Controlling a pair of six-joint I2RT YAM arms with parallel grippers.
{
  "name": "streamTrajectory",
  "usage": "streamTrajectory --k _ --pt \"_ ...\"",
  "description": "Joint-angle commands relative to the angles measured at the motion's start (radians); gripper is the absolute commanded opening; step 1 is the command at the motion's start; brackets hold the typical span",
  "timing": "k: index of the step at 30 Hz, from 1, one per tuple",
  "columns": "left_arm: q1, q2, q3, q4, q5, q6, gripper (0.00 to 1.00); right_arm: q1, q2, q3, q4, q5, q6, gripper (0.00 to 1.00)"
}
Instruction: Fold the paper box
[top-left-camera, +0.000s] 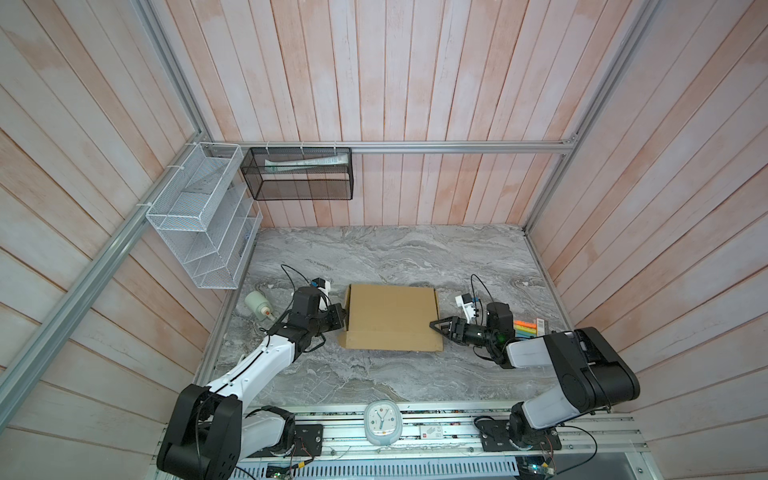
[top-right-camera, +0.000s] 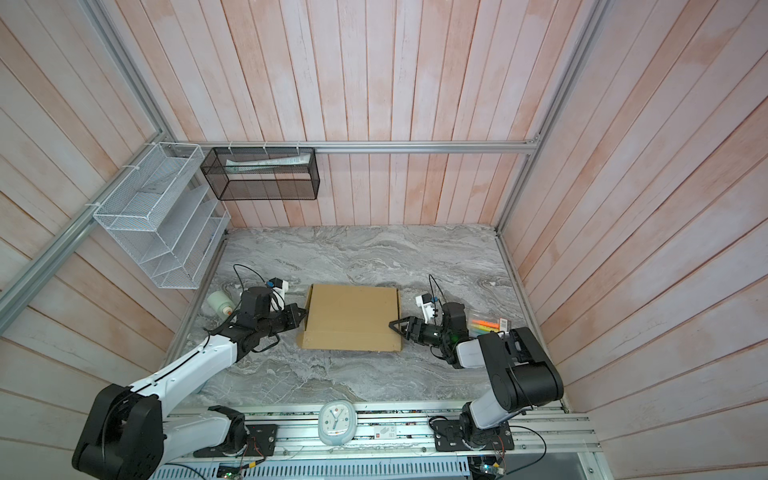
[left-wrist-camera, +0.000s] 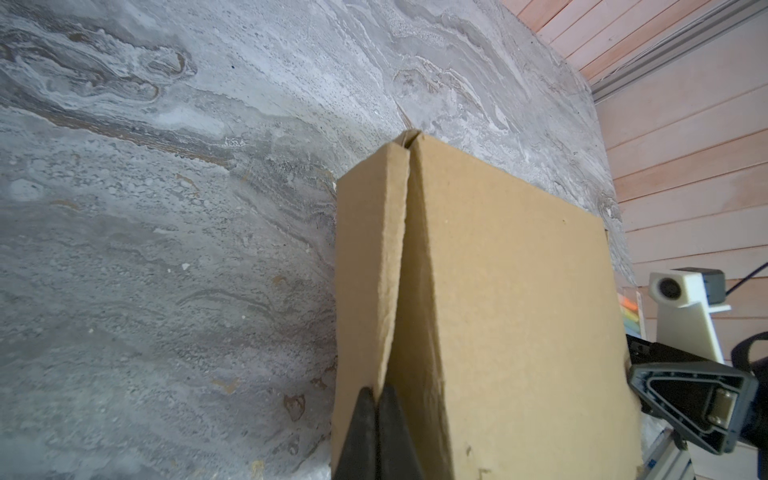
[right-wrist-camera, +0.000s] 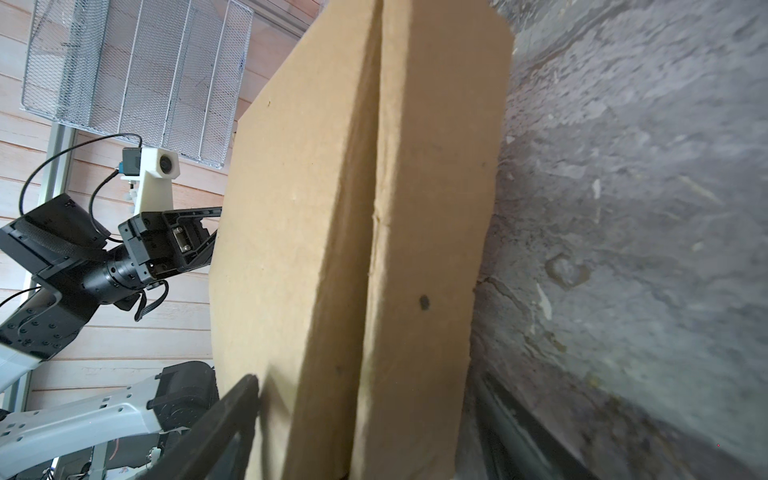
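The paper box (top-left-camera: 392, 318) (top-right-camera: 351, 318) is plain brown cardboard, a shallow mailer lying flat with its lid down in the middle of the marble table. My left gripper (top-left-camera: 343, 318) (top-right-camera: 302, 313) is shut at the box's left side. In the left wrist view its tips (left-wrist-camera: 378, 390) meet at the slit between the side flap and the lid (left-wrist-camera: 498, 291). My right gripper (top-left-camera: 436, 326) (top-right-camera: 395, 325) stands open at the box's right side. In the right wrist view it (right-wrist-camera: 365, 386) straddles the side wall (right-wrist-camera: 415, 208), one finger (right-wrist-camera: 241, 399) over the lid.
A pale bottle (top-left-camera: 257, 305) lies left of the left arm. A case of coloured markers (top-left-camera: 528, 328) sits behind the right wrist. A white clock (top-left-camera: 382, 422) lies on the front rail. A white wire rack (top-left-camera: 199, 216) and a black mesh basket (top-left-camera: 299, 174) hang on the walls.
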Motion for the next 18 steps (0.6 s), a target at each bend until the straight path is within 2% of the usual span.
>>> streamTrajectory --k 1,7,13,18 --pt "0.004 -0.021 -0.001 0.009 0.025 -0.011 0.00 -0.007 -0.017 0.004 -0.010 0.005 -0.020 0.83" --pt "0.005 -0.018 -0.002 0.015 0.029 -0.015 0.00 -0.011 -0.010 0.006 0.026 -0.023 -0.009 0.86" --pt "0.005 0.000 -0.003 0.043 0.047 -0.027 0.00 -0.013 0.037 0.022 0.140 -0.088 0.053 0.93" --pt "0.004 0.015 -0.014 0.068 0.053 -0.035 0.00 -0.013 0.041 0.038 0.129 -0.086 0.046 0.93"
